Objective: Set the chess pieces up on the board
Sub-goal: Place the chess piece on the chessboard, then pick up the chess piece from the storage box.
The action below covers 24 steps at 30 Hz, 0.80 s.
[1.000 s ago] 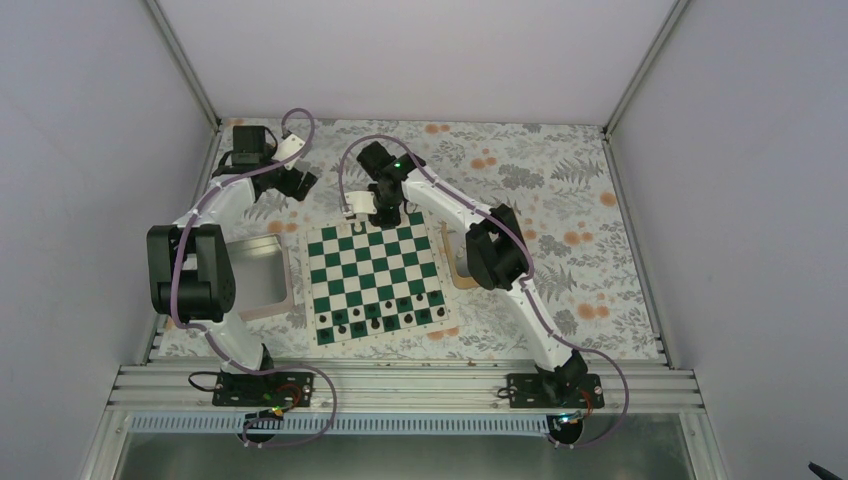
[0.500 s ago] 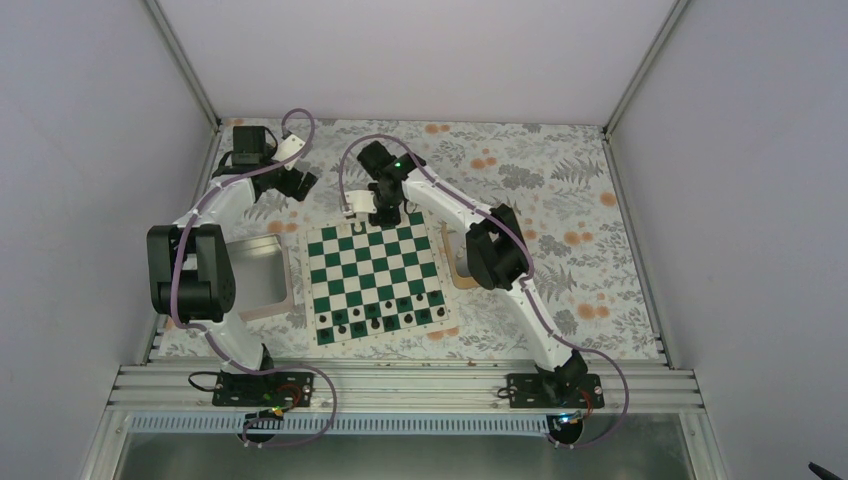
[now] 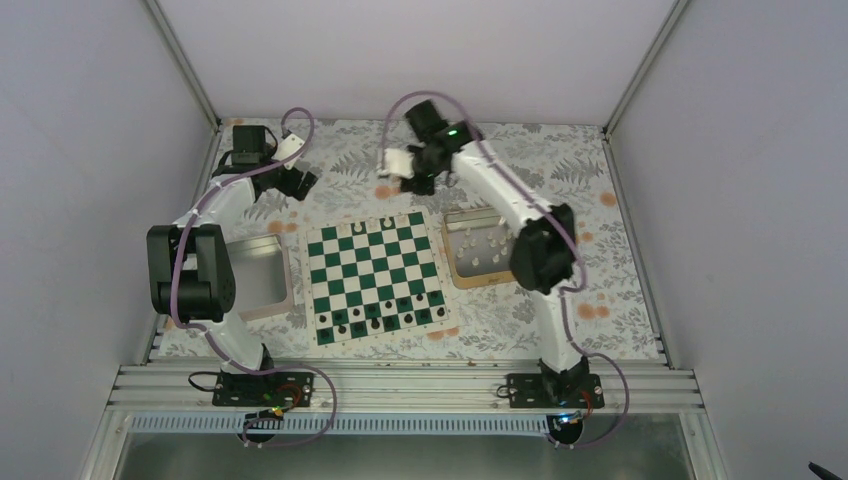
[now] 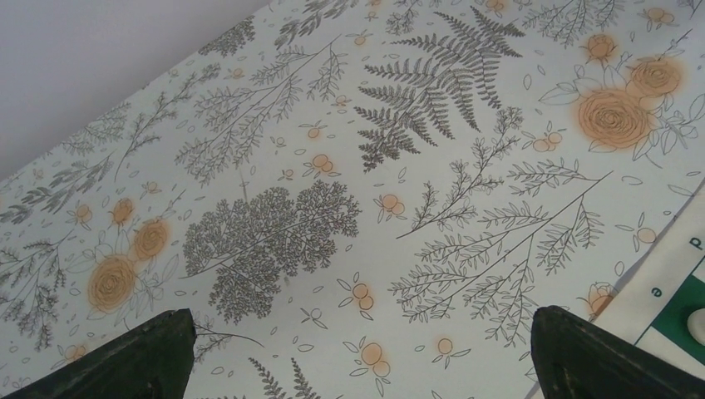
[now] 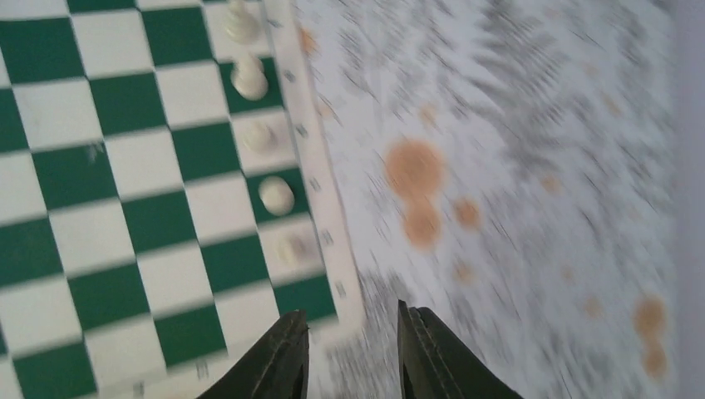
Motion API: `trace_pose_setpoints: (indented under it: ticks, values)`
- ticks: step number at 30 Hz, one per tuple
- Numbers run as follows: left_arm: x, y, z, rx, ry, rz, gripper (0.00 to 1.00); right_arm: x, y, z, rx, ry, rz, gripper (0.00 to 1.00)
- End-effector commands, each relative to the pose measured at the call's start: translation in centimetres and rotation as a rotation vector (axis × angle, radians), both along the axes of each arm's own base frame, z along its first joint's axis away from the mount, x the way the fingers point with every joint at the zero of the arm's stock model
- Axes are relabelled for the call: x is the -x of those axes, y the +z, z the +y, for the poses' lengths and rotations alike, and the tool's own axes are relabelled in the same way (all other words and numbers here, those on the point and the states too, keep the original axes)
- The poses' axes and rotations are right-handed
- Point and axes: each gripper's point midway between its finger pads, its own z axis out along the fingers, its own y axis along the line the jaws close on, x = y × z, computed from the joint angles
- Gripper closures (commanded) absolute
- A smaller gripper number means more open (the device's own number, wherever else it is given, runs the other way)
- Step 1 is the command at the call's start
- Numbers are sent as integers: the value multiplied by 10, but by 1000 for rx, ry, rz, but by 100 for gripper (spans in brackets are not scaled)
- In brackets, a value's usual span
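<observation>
The green and white board (image 3: 375, 272) lies mid-table. Several white chess pieces (image 5: 249, 76) stand in a line along its far edge row (image 3: 386, 220), blurred in the right wrist view. More white pieces (image 3: 480, 243) rest in the tan tin (image 3: 452, 252) to the right of the board. My right gripper (image 3: 420, 183) hangs above the cloth just beyond the board's far edge. In its wrist view the right gripper (image 5: 353, 353) is open with nothing between the fingers. My left gripper (image 4: 357, 366) is wide open over bare cloth, off the board's far-left corner (image 4: 673, 291).
Dark pieces (image 3: 380, 318) fill the board's two near rows. A grey square tray (image 3: 283, 275) sits left of the board, under the left arm's elbow. Flowered cloth covers the table, and white walls close in on three sides.
The right gripper opened and drew back from the board's far row toward the back wall. The right arm swung away, uncovering the tin. The left arm stayed still.
</observation>
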Motion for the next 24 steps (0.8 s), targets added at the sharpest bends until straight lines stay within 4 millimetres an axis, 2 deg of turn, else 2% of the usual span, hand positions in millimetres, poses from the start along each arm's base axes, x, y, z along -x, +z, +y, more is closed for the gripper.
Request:
trace_pose_setpoints:
  ticks: [1, 5, 6, 10, 14, 18, 21, 24]
  values:
    - [-8, 31, -4, 29, -9, -64, 0, -7, 39, -81, -38, -157, 32, 70]
    - [-12, 36, -8, 14, -11, -69, 0, 0, 34, -144, -1, -264, 58, 70]
    - [-13, 36, -9, 12, -13, -69, 0, 3, 23, -159, 22, -297, 71, 70]
    - [-16, 39, -16, 12, -22, -68, 0, 17, 5, -200, 69, -357, 97, 71]
    - [-19, 39, -26, -4, -29, -64, 0, 30, -11, -223, 120, -383, 125, 72]
    - [-20, 36, -37, -30, -44, -57, 0, 45, -30, -236, 182, -377, 141, 72]
    - [-23, 33, -41, -44, -46, -50, 0, 49, -36, -239, 194, -368, 136, 72]
    - [-26, 31, -47, -44, -51, -42, 0, 56, -39, -232, 167, -337, 178, 72]
